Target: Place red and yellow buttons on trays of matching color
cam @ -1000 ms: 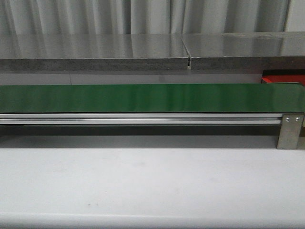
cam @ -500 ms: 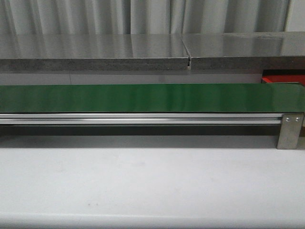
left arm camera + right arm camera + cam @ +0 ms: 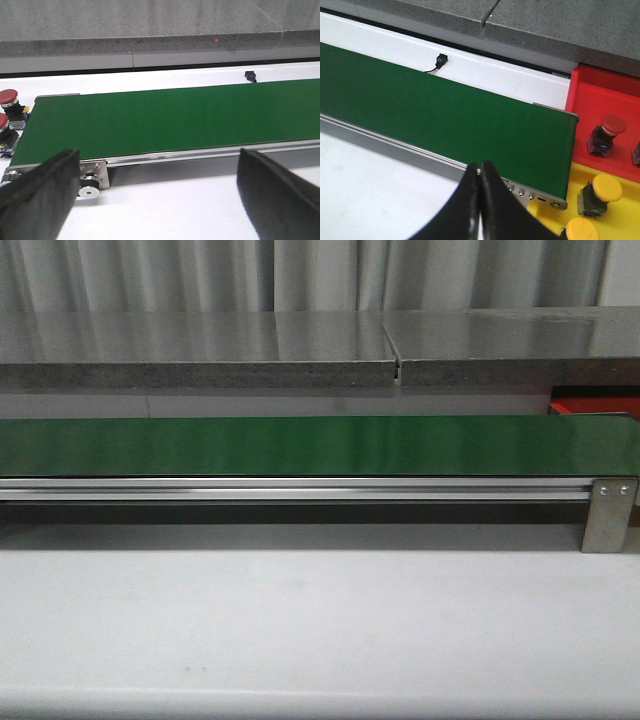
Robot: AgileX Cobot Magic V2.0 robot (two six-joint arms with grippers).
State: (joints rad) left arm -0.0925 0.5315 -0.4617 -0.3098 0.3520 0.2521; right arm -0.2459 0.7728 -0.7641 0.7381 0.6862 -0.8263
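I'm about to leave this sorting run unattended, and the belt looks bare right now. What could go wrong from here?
1. The right gripper is shut; if a button arrives on the green conveyor belt, it must open first and may miss it.
2. The yellow tray already holds two yellow buttons, close together; placing another could knock them.
3. Two red buttons sit just off the belt's end near the open left gripper; they may be overlooked or bumped.

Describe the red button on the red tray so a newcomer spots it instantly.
Follow the green conveyor belt to its end, where the red tray sits. The red button stands on it; its neighbours on the adjoining yellow tray have yellow caps.
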